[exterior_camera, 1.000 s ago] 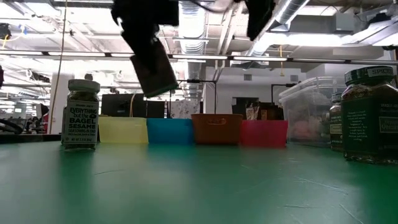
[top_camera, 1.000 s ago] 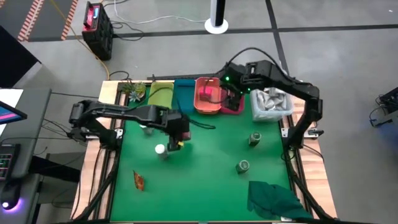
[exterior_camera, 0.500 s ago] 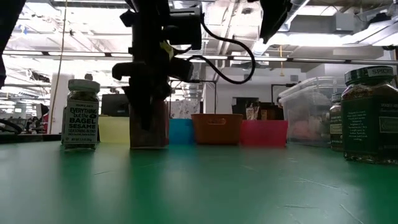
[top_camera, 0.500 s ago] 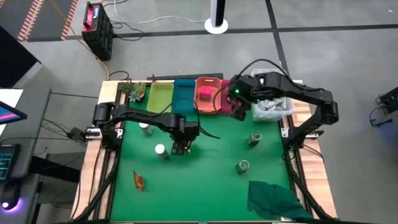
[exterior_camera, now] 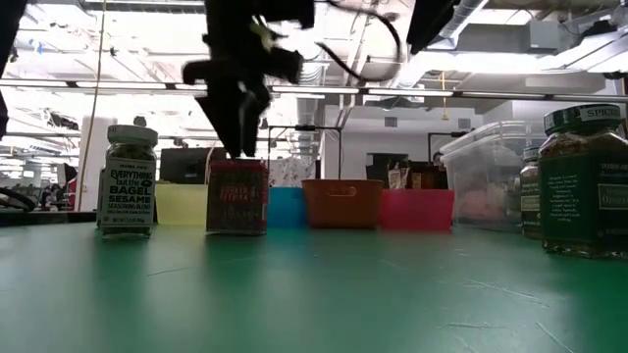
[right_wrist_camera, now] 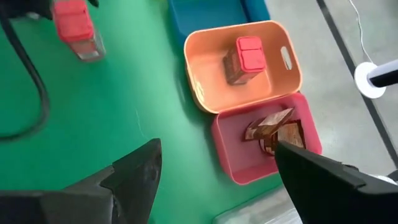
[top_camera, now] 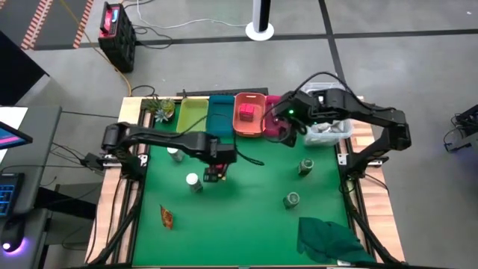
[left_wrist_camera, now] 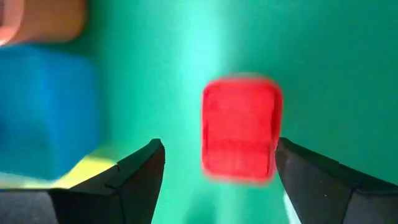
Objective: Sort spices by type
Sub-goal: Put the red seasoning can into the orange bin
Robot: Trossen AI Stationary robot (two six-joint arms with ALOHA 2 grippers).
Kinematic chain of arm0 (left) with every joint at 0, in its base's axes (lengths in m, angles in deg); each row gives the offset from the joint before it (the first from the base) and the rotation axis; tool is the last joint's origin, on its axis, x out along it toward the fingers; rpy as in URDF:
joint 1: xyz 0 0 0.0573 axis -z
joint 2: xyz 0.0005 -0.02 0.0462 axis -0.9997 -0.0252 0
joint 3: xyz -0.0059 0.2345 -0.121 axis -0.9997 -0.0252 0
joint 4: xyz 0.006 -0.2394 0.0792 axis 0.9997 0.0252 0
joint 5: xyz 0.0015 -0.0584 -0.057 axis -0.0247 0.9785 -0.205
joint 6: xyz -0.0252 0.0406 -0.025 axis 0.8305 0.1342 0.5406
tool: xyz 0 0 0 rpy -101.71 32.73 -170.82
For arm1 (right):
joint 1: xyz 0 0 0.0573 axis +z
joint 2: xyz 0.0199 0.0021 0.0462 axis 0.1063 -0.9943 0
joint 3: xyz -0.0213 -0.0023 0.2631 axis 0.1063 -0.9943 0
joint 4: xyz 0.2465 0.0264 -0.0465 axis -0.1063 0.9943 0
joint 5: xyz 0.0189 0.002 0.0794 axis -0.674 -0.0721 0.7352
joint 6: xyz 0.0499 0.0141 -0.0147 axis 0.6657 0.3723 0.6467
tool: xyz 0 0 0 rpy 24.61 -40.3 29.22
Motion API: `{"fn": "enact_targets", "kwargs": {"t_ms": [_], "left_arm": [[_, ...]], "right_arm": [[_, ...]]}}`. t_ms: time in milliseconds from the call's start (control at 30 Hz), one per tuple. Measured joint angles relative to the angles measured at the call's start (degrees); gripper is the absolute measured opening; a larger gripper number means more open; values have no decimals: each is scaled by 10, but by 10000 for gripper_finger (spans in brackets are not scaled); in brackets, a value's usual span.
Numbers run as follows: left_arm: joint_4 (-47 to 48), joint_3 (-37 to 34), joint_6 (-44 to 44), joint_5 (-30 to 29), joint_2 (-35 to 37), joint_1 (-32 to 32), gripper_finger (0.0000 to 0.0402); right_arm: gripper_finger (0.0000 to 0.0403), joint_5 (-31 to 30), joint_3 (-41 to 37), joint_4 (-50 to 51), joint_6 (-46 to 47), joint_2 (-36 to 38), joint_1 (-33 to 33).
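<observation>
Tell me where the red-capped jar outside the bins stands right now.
In the high view, the red-capped jar stands upright on the green mat left of centre, directly below the left gripper, beside the white-capped jar and in front of the blue bin.

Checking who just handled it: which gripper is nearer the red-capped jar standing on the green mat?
Left. The left gripper sits directly above the red-capped jar; the right gripper hovers by the pink bin.
</observation>
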Motion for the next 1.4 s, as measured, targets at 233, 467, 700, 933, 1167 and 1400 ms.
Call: {"fn": "enact_targets", "kwargs": {"t_ms": [233,467,700,933,1167,1400], "left_arm": [[-19,-98,69,-29,162,12,292],[-200,-228,121,-34,338,26,293],[-350,-291,137,-72,429,46,293],[-463,-341,100,-107,439,77,293],[-552,-420,78,-199,446,120,293],[-584,-443,70,-241,489,136,293]], "right_arm": [[338,-4,-54,-67,17,36,33],[338,-1,-161,-278,-3,31,102],[330,2,-185,-443,-53,-61,152],[326,3,-185,-536,-93,-156,147],[334,77,-185,-617,-93,-224,119],[348,113,-184,-695,-93,-279,110]]}}
